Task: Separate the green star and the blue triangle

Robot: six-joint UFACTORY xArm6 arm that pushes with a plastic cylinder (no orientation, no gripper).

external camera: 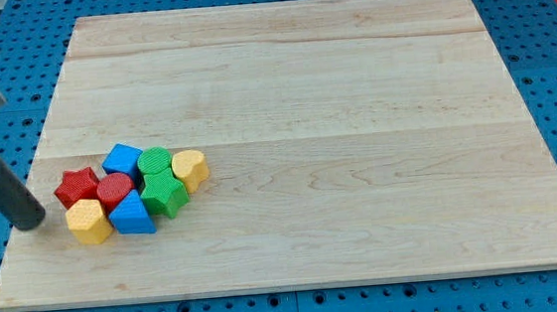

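The green star lies in a tight cluster at the board's left, touching the blue triangle on its left. My tip is at the view's left of the cluster, a short gap from the yellow hexagon and the red star. The dark rod rises from it to the upper left.
The cluster also holds a red round block, a blue cube, a green round block and a yellow heart. The wooden board rests on a blue pegboard.
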